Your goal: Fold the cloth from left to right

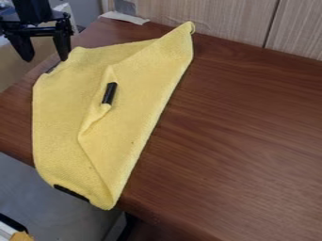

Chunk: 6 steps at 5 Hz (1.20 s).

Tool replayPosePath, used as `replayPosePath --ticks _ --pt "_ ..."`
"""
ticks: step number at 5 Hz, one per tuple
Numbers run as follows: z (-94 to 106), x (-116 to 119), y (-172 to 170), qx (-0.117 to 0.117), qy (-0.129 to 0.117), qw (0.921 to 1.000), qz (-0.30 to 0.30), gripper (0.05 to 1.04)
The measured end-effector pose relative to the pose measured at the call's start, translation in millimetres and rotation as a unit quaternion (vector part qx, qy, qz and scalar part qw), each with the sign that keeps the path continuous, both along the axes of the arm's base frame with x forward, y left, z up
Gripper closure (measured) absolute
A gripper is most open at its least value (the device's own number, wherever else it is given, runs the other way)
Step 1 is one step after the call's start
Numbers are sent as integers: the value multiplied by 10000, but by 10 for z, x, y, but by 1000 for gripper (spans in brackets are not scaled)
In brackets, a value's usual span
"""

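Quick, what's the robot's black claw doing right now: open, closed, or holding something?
Claw: open, its two fingers spread apart with nothing held between them, near the upper-left part of the yellow cloth.

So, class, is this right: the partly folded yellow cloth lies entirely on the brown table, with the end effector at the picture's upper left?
Not entirely: the camera view shows the partly folded cloth jutting over the edge of the table. The end effector is at upper left.
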<state>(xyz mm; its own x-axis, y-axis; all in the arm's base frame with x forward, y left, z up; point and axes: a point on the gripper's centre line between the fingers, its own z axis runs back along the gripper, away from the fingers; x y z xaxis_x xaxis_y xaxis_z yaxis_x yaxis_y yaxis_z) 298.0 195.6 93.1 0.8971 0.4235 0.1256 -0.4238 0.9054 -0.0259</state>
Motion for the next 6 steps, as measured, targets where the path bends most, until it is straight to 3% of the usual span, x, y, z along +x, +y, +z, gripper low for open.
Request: replayPosePath --ticks 1,2,3,4,5,6 --pt "-162 -20 -17 -136 193 9997 -35 305" --pt "-184 1 -52 36 277 9996 -84 608" --pt "-200 15 -72 129 355 9993 -82 847" --pt "-200 13 -74 180 394 9990 -68 973" --pt "-185 1 -77 145 427 9990 5 1015" --pt "-155 -10 -136 -69 489 9987 111 1019"
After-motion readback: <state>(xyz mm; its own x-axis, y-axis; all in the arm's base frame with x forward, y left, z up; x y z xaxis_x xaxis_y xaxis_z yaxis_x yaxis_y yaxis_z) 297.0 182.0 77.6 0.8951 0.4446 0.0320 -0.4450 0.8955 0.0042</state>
